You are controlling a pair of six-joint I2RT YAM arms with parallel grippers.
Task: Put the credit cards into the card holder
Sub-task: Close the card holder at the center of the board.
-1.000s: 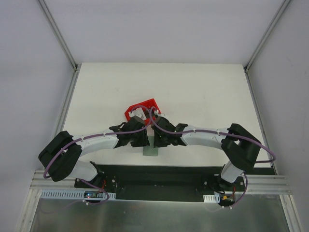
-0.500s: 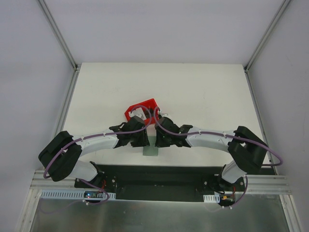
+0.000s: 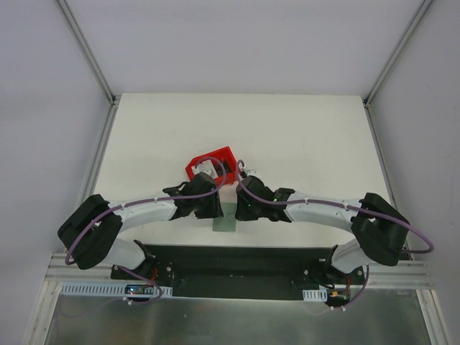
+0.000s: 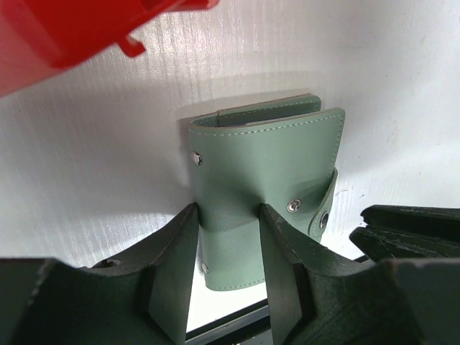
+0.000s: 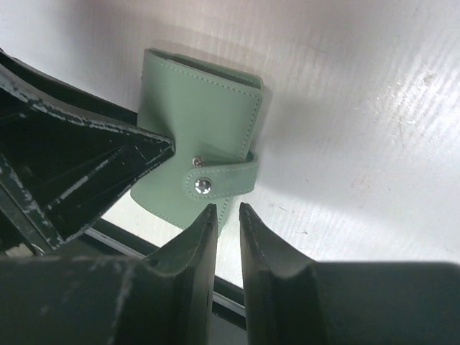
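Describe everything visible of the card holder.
The card holder is a pale grey-green leather-look wallet, stitched along its edges, folded shut, with small round metal snaps. A short strap with a snap wraps round one edge; whether it is fastened I cannot tell. It rests on the white table by its near edge, with the left gripper just in front of it, not holding it. The right gripper sits close by the strap.

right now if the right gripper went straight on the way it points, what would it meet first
Probably the snap strap of the card holder, just ahead of the right gripper; depth unclear.
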